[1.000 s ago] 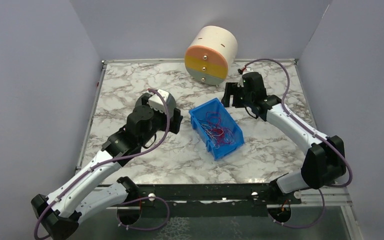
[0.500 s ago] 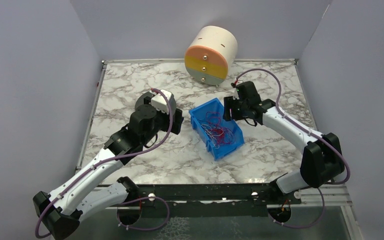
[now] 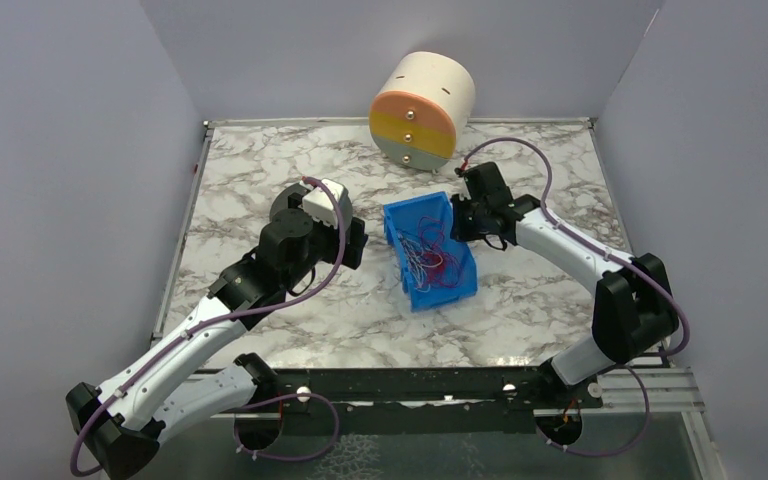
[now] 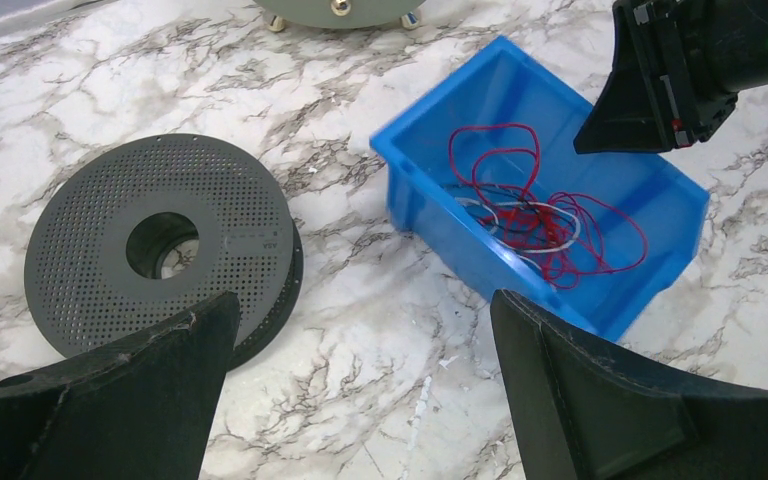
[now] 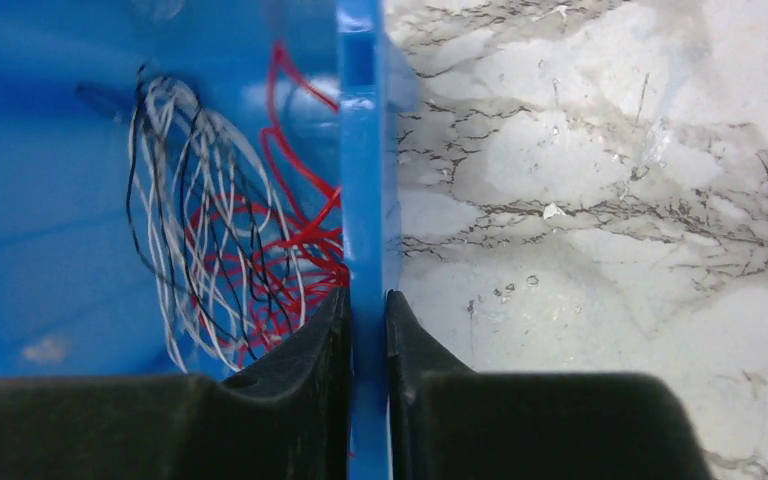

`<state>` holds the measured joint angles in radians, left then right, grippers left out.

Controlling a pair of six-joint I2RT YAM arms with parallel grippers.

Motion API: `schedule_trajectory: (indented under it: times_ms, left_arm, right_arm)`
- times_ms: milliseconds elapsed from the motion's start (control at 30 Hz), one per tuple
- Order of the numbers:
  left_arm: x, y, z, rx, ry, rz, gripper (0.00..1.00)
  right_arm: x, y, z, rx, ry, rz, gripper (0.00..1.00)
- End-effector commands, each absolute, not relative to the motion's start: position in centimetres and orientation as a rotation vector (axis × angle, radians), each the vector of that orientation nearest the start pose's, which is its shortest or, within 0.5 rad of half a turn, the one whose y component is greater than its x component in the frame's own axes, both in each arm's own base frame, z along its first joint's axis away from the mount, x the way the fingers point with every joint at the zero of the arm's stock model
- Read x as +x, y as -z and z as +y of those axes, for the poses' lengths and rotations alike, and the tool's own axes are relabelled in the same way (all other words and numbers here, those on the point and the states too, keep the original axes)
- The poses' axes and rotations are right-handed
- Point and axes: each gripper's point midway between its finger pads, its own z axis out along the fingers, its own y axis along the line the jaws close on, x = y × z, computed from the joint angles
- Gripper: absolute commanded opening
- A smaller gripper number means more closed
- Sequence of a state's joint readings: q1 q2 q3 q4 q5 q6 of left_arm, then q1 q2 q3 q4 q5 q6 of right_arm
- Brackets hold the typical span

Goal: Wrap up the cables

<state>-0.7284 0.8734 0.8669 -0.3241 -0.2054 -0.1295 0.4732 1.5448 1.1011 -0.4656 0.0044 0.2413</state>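
Blue bin [image 4: 460, 255] sits mid-table [image 3: 260, 160], and the cables [image 4: 535, 225] are all inside it: a loose tangle of red, white and dark wires on the bin floor. I see my right fingers [image 5: 305, 360] pinched on the bin's right wall, one inside and one outside, with the tangle just beside the inner finger. My left fingers [image 4: 160, 380] are spread wide above the table, left of the bin and apart from the cables. A perforated reel [image 4: 90, 240] lies flat further left.

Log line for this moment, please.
right end effector: shut on blue bin | left end effector: open, empty | cables: loose in bin | perforated spool: flat
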Motion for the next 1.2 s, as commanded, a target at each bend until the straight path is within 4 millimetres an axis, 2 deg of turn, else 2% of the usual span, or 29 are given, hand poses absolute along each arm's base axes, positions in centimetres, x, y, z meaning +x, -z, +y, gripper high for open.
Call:
schedule_trajectory:
  times_ms: [0,33,67,333,467,700,900,1033,1167]
  left_arm:
    - [25.3,-26.4,-18.8,0.432,0.413,1.837,0.99]
    - [25.3,-26.3,-18.8,0.431,0.413,1.837,0.99]
    - [25.2,-26.4,-18.7,0.429,0.411,1.835,0.99]
    - [25.1,-26.6,-18.8,0.432,0.421,1.828,0.99]
    - [25.0,-26.9,-18.7,0.426,0.426,1.818,0.99]
    - [24.8,-27.0,-18.7,0.427,0.436,1.815,0.99]
    - [24.9,-27.0,-18.7,0.422,0.429,1.817,0.99]
    - [25.1,-26.6,-18.7,0.423,0.419,1.828,0.99]
    - [25.3,-26.1,-18.6,0.423,0.402,1.842,0.99]
  right_arm:
    - [35.2,-11.8,17.8,-0.227,-0.22,2.439,0.09]
    - [35.4,-11.8,17.5,-0.205,-0.202,2.436,0.03]
    - [35.6,-12.0,17.3,-0.188,-0.188,2.43,0.01]
    - [38.0,-14.4,15.6,-0.026,-0.082,2.305,0.01]
    - [39.5,-14.9,14.7,0.02,-0.012,2.261,0.01]
    - [41.4,-14.7,13.2,0.049,-0.018,2.253,0.01]
    - [42.5,-13.2,13.0,0.065,-0.034,2.288,0.01]
    - [43.0,-12.6,13.1,0.051,-0.027,2.302,0.15]
    - [43.1,-13.1,12.8,0.054,-0.014,2.292,0.34]
